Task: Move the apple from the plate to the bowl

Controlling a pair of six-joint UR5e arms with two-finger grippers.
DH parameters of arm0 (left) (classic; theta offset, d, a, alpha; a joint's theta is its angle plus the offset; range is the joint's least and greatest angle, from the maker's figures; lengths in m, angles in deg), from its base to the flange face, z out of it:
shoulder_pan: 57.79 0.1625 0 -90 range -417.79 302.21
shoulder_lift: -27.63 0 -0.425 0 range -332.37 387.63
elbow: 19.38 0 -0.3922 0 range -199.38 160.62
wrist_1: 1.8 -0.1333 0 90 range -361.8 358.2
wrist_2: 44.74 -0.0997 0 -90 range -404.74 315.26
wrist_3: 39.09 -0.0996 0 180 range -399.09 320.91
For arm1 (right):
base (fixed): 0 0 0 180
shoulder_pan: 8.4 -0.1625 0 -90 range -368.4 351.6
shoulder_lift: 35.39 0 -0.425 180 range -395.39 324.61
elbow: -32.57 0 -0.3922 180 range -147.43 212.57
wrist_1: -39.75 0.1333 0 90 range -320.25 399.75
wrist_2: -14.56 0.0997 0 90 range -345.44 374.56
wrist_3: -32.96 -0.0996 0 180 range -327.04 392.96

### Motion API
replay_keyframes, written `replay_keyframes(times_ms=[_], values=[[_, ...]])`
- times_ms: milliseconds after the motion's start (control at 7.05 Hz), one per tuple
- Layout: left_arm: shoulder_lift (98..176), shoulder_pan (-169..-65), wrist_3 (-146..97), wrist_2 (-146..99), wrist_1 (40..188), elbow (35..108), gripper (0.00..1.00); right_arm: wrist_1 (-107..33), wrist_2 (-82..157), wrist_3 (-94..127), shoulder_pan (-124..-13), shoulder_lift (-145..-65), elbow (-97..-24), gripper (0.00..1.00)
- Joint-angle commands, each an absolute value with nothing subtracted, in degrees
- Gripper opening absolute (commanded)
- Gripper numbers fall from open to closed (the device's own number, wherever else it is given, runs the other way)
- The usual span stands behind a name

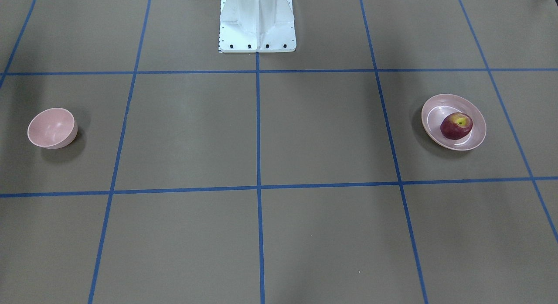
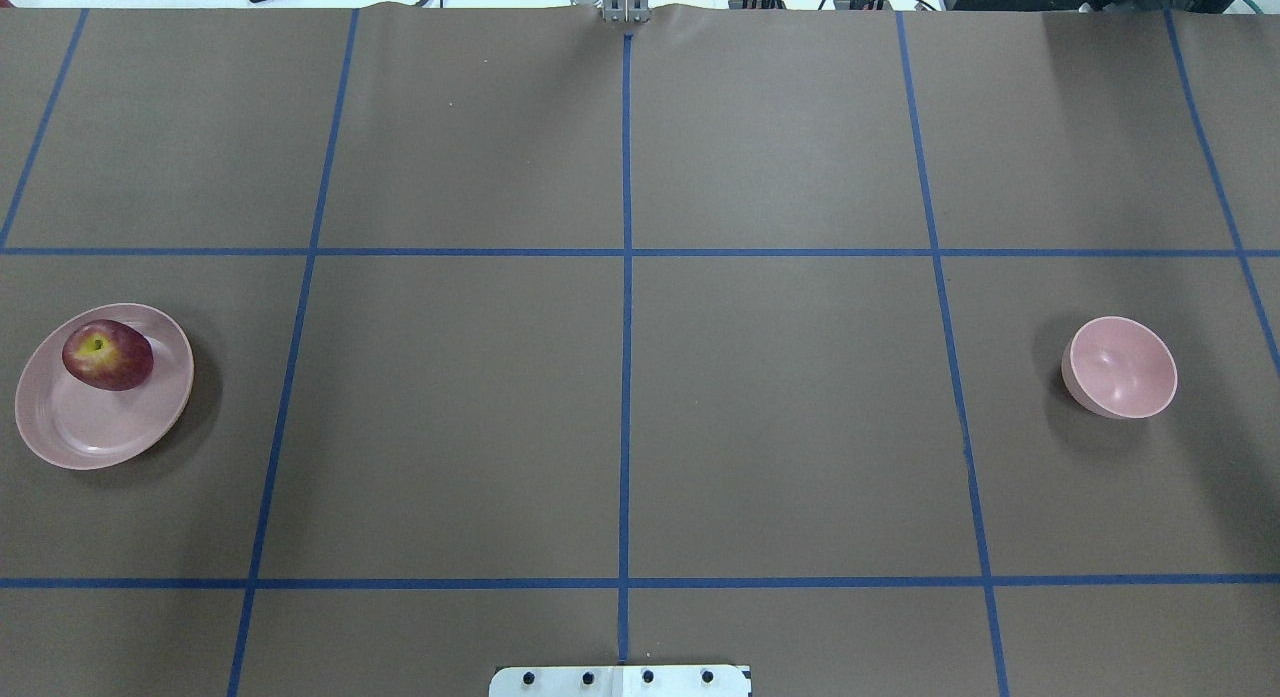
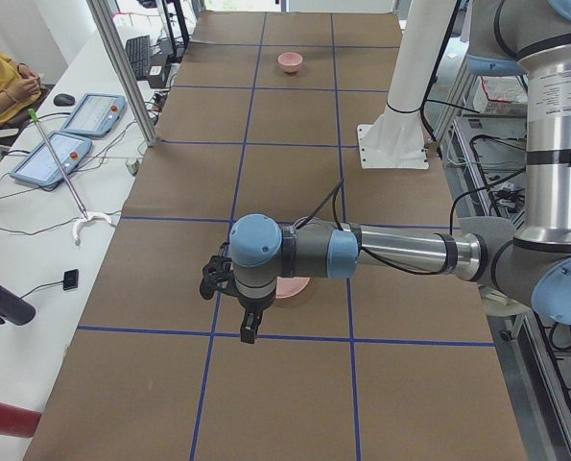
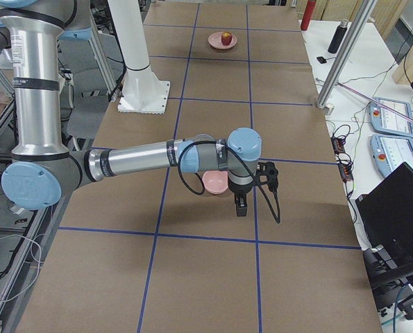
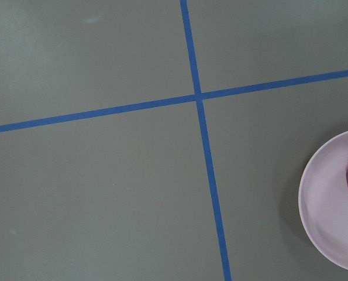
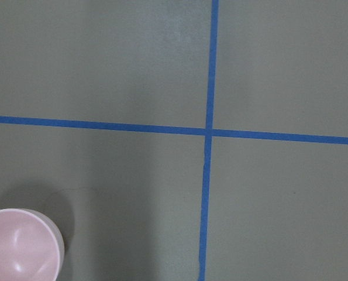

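Note:
The dark red apple (image 1: 456,125) lies on the wide pink plate (image 1: 476,131) at the robot's left end of the table; both also show in the overhead view, apple (image 2: 107,355) and plate (image 2: 90,427). The small deep pink bowl (image 2: 1122,367) stands empty at the robot's right end. My left gripper (image 3: 249,331) hangs above the table beside the plate (image 3: 293,287). My right gripper (image 4: 241,205) hangs beside the bowl (image 4: 214,182). Each shows only in a side view, so I cannot tell whether it is open or shut. The left wrist view catches the plate's edge (image 5: 328,205), the right wrist view the bowl (image 6: 19,246).
The white robot pedestal (image 1: 257,22) stands at the middle of the table's robot side. Blue tape lines grid the brown table. Aluminium posts (image 3: 122,67), control tablets (image 3: 50,158) and bottles (image 4: 341,35) stand along the operators' side.

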State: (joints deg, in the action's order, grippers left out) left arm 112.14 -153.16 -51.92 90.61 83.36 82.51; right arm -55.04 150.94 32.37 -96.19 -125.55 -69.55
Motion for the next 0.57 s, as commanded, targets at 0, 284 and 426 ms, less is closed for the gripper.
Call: replay_keyframes(times_ms=[0, 284, 426], values=[[112.2, -153.2, -51.9, 90.6, 83.4, 82.9, 0.98, -54.9, 153.2, 32.3, -90.7, -125.2, -69.4, 1.00], [112.1, -153.1, -51.9, 90.8, 83.4, 82.5, 0.98, -52.7, 153.1, 30.1, -87.6, -126.3, -69.3, 1.00], [111.9, -153.1, -52.0, 90.9, 83.4, 82.4, 0.98, -43.6, 152.4, 22.0, -84.5, -128.8, -69.1, 1.00]])
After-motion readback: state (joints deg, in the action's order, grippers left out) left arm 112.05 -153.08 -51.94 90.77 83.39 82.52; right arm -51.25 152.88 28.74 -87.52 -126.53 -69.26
